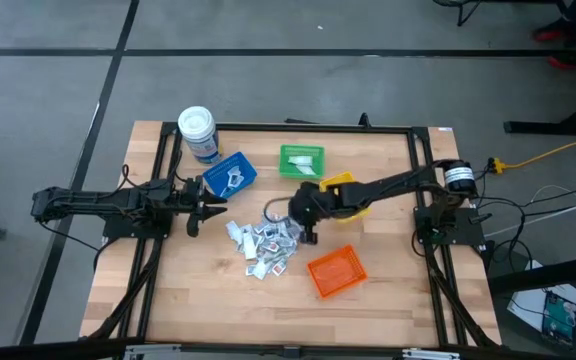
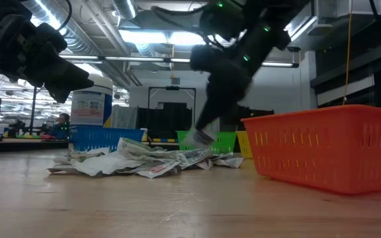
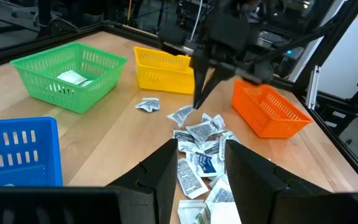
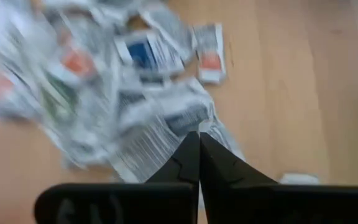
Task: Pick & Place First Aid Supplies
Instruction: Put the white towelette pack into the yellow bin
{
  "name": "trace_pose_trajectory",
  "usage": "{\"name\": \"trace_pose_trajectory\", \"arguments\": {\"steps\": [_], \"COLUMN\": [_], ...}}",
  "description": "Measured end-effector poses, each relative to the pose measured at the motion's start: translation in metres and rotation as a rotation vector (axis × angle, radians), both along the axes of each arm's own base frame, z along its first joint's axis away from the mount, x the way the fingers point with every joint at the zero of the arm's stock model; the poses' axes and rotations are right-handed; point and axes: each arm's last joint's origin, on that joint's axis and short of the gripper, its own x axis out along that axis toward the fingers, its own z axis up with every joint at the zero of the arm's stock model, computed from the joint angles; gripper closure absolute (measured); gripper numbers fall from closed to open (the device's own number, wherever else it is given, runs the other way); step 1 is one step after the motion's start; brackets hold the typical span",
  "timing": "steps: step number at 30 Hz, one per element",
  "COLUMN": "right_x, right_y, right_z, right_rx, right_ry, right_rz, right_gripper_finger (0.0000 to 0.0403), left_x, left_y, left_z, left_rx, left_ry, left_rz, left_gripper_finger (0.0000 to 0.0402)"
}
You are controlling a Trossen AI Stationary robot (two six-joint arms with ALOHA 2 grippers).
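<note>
Sorting was plainly mid-way: on the table (image 1: pixel 388 300) four bins ringed a pile of packets (image 1: pixel 265 244) at the centre, the orange bin (image 1: pixel 336 272) nearest the front edge, the blue bin (image 1: pixel 231 175), green bin (image 1: pixel 301 161) and yellow bin (image 1: pixel 343 186) toward the back, and the green one already held a white packet (image 3: pixel 72 77). A white-lidded jar (image 1: pixel 197 130) stood beside the blue bin, apart from the work. The right gripper (image 1: pixel 308 235) was down at the pile's right edge with its fingers pressed together, and in the low view a pale packet (image 2: pixel 202 137) hung at its tip just clear of the heap, so I judged the step to be the pick, freshly made. The next move would call for a clean lift without dragging neighbouring packets, then a carry over to whichever bin suits that packet. The left gripper (image 3: pixel 201 163) waited near the blue bin with fingers spread, aimed at the pile, holding nothing. Hard to make out: the right wrist view was blurred and its fingertips covered whatever they pinched, so the grip's firmness and the packet's kind could not be told; one loose packet (image 3: pixel 146 104) lay apart, near the yellow bin.
</note>
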Motion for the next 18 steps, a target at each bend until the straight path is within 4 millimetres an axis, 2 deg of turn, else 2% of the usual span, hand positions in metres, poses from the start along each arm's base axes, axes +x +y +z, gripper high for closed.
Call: {"name": "trace_pose_trajectory", "arguments": {"steps": [8, 14, 18], "right_x": [0.016, 0.023, 0.020], "right_y": [-0.026, -0.043, -0.054], "right_z": [0.034, 0.057, 0.064], "right_rx": [0.316, 0.442, 0.513], "right_ry": [-0.102, -0.159, -0.158], "right_rz": [-0.024, -0.034, -0.041], "right_gripper_finger": [0.0401, 0.0401, 0.0402], "left_x": [0.000, 0.000, 0.000], "left_y": [0.000, 0.000, 0.000], "left_z": [0.000, 0.000, 0.000], "left_rx": [0.000, 0.000, 0.000], "left_ry": [0.000, 0.000, 0.000], "left_rz": [0.000, 0.000, 0.000], "left_gripper_finger": [0.0274, 0.0274, 0.0274]}}
